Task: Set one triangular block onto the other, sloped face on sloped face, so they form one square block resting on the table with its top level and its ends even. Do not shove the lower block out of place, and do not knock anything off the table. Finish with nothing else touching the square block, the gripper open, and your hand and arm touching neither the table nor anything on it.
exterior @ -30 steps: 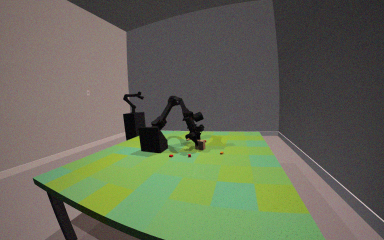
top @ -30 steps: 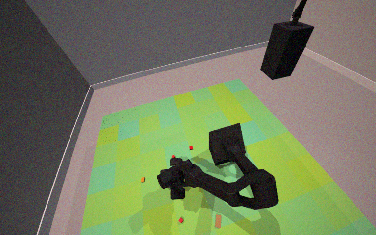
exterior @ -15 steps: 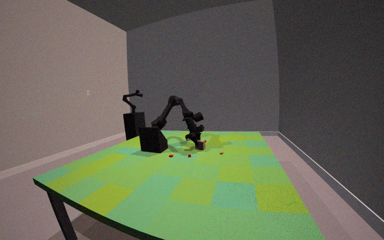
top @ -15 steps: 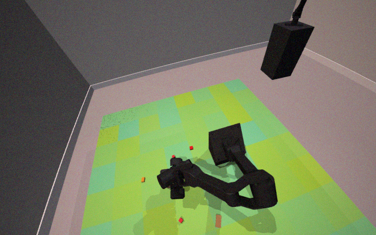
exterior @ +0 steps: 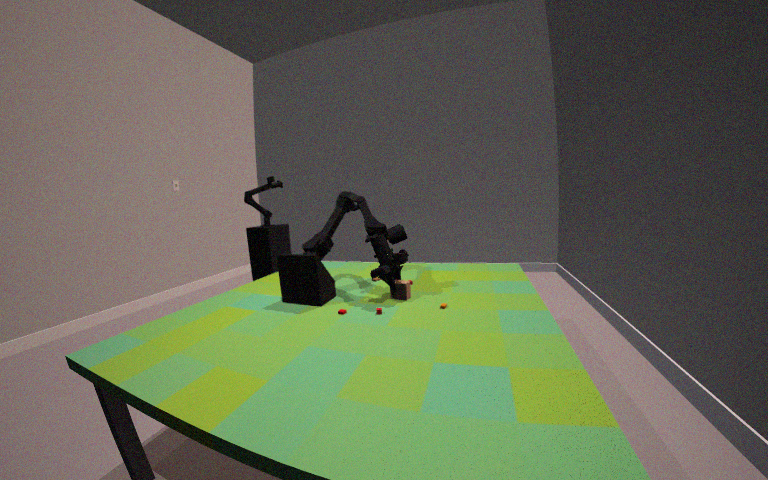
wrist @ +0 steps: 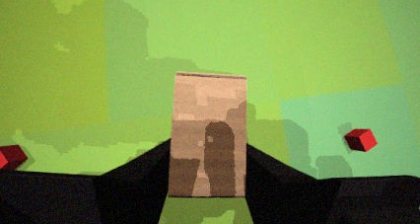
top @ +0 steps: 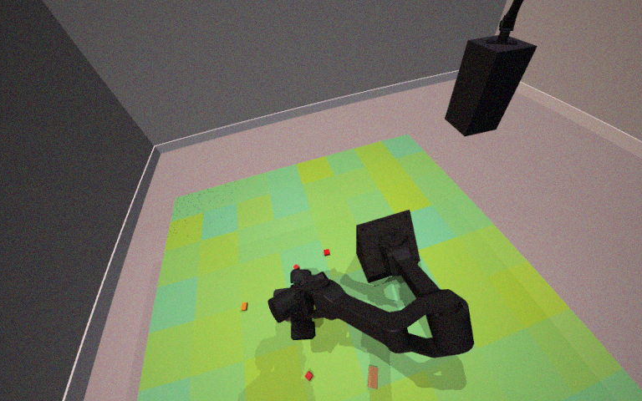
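My gripper (exterior: 396,287) (wrist: 206,144) is shut on a tan triangular block (wrist: 189,98), with one dark finger at each long side. The block's flat face is toward the wrist camera and looks about level. A thin dark strip shows along its far end in the wrist view, perhaps the edge of the other triangular block. In the exterior view the tan blocks (exterior: 402,290) look like one squarish shape at the fingertips, low at the table. The seam between the sloped faces is too small or hidden to see. In the top view the arm hides them.
Red cubes (top: 326,252) (exterior: 342,311) lie near the arm; another red cube (top: 295,266) (exterior: 378,311) (wrist: 361,140) is close beside the gripper. A third red cube (top: 308,375) and a flat brownish block (top: 373,377) lie on the other side. An orange block (top: 244,306) (exterior: 443,306) lies beyond the hand.
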Controlling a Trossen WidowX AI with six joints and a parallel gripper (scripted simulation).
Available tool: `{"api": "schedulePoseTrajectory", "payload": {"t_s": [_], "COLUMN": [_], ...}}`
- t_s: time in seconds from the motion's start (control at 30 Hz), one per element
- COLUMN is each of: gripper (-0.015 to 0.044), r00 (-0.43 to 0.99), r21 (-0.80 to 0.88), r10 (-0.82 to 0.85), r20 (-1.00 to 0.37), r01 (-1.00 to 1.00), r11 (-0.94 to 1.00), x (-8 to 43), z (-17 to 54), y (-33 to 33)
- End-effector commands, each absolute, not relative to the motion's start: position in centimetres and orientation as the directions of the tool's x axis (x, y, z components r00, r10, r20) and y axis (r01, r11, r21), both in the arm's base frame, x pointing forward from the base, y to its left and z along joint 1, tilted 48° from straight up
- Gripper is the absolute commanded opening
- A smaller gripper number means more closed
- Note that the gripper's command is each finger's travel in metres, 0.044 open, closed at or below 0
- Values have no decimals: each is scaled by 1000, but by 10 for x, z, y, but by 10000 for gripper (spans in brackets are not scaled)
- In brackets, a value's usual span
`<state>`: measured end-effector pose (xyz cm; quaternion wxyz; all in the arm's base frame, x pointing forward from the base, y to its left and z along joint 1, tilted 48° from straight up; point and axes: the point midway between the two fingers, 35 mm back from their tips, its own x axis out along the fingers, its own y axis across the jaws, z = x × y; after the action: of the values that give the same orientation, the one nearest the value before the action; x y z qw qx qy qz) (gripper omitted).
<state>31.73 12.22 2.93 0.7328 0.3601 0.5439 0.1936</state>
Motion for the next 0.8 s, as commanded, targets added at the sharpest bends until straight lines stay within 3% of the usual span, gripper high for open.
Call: {"api": "schedulePoseTrajectory", "payload": {"t_s": [0.0,0.53,0.77], "gripper": [0,0,184], "r00": [337,336,333], "r21": [736,736,738], "r10": [672,671,675], "r20": [-660,-661,-658], "r01": [112,111,108], "r11": [667,668,666], "x": [318,318,318], "z": [28,28,28], "y": [122,122,123]}}
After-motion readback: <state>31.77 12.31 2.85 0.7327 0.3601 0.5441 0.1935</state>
